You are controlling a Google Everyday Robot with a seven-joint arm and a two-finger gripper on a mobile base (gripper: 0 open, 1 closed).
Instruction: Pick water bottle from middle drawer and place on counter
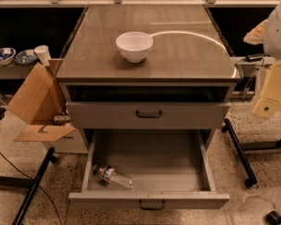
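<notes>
Camera view gives you the water bottle (114, 177) lying front-left in the open middle drawer (159, 161), white bowl (134, 45) on the desk (182, 55), jaws far right, open or closed you cannot tell.

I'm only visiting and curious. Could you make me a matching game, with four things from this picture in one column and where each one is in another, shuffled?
Things
1. water bottle
2. white bowl
3. cardboard box
4. gripper

Places
A. standing on the counter
B. at the right edge of the view, beside the counter
C. lying in the open middle drawer, front left corner
D. left of the counter, flaps open

Pairs: 1-C, 2-A, 3-D, 4-B
</notes>
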